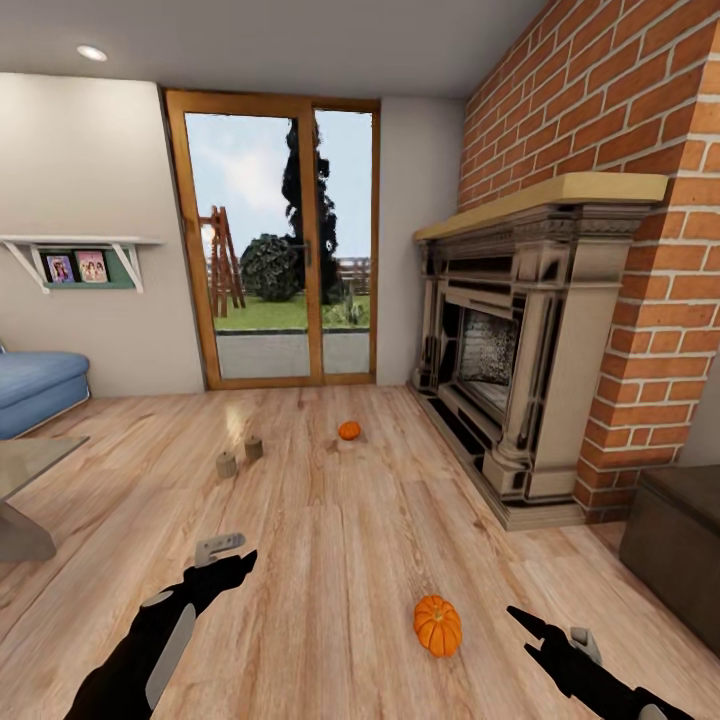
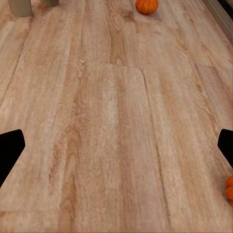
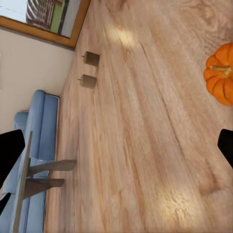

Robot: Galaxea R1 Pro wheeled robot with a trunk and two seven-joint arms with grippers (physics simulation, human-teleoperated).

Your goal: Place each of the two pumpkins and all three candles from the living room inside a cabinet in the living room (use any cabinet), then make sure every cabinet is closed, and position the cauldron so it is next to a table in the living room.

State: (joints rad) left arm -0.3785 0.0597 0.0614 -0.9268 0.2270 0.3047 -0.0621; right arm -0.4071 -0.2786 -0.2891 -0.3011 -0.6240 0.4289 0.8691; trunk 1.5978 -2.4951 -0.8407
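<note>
Two orange pumpkins lie on the plank floor. The nearer pumpkin (image 1: 437,625) (image 3: 221,80) is between my arms, closer to the right one, and its edge (image 2: 229,188) shows in the left wrist view. The farther pumpkin (image 1: 349,430) (image 2: 146,6) sits mid-floor. Left of it stand two beige candles (image 1: 226,464) (image 1: 254,448) (image 3: 91,58) (image 3: 88,81) (image 2: 20,6). My left gripper (image 1: 238,553) (image 2: 116,145) hovers open over bare floor. My right gripper (image 1: 545,625) (image 3: 116,148) is open too, just right of the near pumpkin. The dark brown cabinet (image 1: 680,550) is at the right edge.
An ornate fireplace (image 1: 520,340) under the brick chimney (image 1: 620,100) lines the right side. The grey table (image 1: 30,460) (image 3: 29,179) and blue sofa (image 1: 35,385) (image 3: 36,131) are on the left. Glass doors (image 1: 285,240) close the far wall.
</note>
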